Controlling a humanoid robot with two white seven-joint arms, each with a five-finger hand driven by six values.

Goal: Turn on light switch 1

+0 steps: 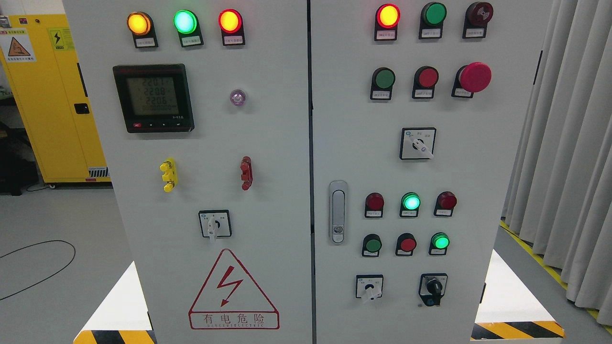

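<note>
A white electrical cabinet with two doors fills the head view. On the right door, the lower button row holds a dark green button, a red button and a lit green button. Above them sit a dark red lamp, a lit green lamp and another dark red lamp. Two rotary selectors, one white and one black, are at the bottom. The labels are too small to read, so I cannot tell which control is light switch 1. Neither hand shows.
Higher on the right door are a green button, a red button, a red mushroom stop and a selector. A door handle is near the seam. A yellow cabinet stands left, grey curtains right.
</note>
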